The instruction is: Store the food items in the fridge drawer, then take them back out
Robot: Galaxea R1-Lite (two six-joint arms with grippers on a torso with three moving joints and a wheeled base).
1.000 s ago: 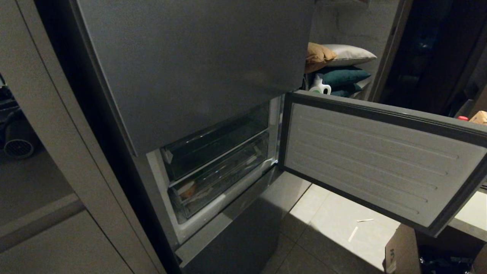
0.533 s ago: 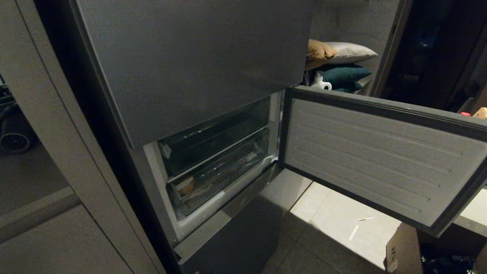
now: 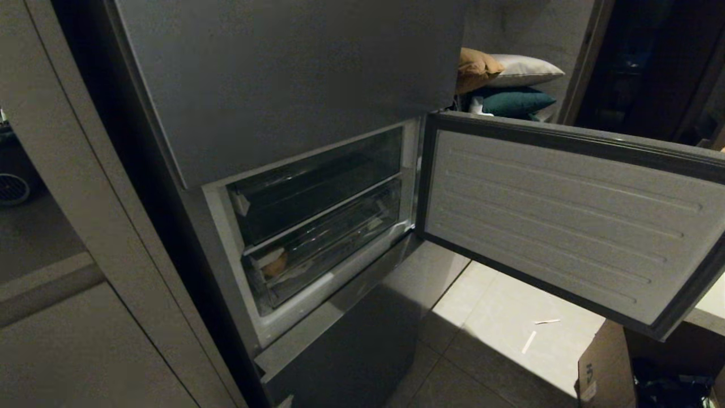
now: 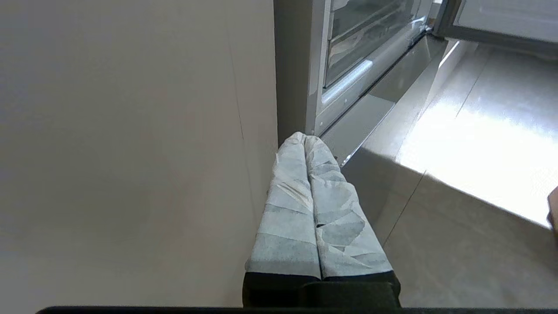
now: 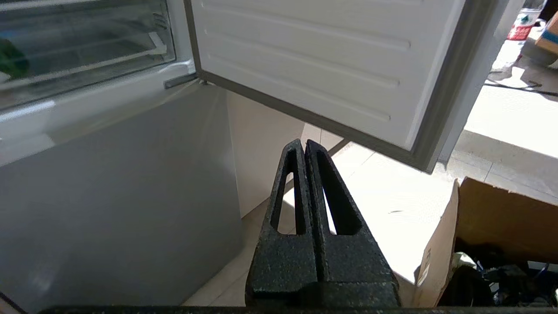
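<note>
Head view shows us the open fridge door, then the fridge drawer pushed in, a tan food item inside. Our left pincer and right pincer, fingers pressed together and empty, sit below and short of that drawer.

The head view is being rendered dim and grainy, with the upper fridge panel left in flat grey shade. A bright patch is being thrown across the tiled floor from the right, and a hard-edged shadow is being cast beside it. Faint glare is being caught on the fridge drawer. The wrist views are being lit far more brightly; the floor is being washed out to near white. Straight edges are being bowed slightly toward the frame borders.
</note>
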